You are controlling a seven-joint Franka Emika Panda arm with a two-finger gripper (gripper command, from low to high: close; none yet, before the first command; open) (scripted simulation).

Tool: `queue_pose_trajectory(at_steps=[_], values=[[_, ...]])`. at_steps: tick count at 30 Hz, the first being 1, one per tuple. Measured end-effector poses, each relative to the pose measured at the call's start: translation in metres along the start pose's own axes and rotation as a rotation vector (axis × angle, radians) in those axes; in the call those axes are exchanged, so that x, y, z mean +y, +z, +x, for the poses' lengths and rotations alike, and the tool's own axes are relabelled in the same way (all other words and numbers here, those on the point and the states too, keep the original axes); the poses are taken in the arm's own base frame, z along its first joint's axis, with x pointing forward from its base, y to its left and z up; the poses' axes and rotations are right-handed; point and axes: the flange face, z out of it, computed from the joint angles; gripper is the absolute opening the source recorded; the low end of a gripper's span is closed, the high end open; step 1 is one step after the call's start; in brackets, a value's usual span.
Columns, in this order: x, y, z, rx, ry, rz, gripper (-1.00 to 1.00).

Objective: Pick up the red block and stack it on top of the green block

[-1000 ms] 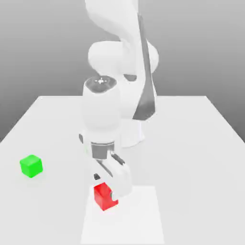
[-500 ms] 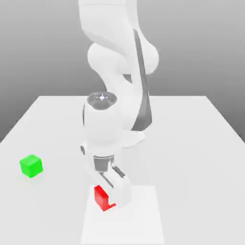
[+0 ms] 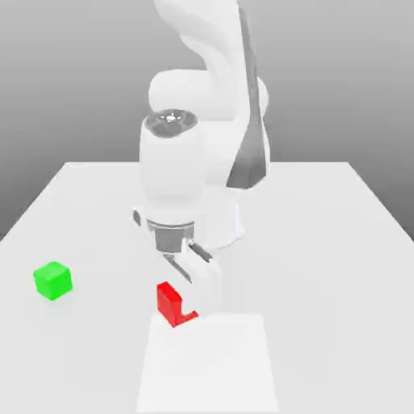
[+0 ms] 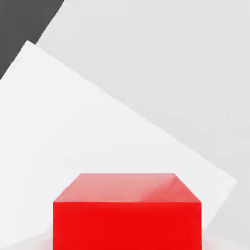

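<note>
The red block (image 3: 170,302) hangs a little above the table, held between the fingers of my gripper (image 3: 184,303), which is shut on it. A white finger (image 3: 205,289) covers the block's side toward the exterior view's right. In the hand view the red block (image 4: 127,210) sits close to the camera, with the table well below it. The green block (image 3: 52,280) rests on the table toward the exterior view's left, well apart from the gripper.
A brighter white rectangular patch (image 3: 207,364) lies on the pale table (image 3: 323,242) just below the lifted block. The arm's white base (image 3: 218,218) stands behind the gripper.
The gripper went down over the red block and shut on it, then rose with it. The block now sits higher in the exterior view than before.
</note>
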Motion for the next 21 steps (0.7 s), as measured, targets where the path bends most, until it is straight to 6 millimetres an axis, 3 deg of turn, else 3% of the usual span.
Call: queue_pose_trajectory(at_steps=[8,15,17,21], values=[[0.018,-0.014,0.130,0.010,0.174,-0.007,-1.00],[0.067,-0.029,0.228,-0.001,0.315,-0.003,-1.00],[0.080,-0.025,0.246,-0.005,0.345,-0.001,-1.00],[0.083,0.009,0.253,-0.005,0.355,0.000,-1.00]])
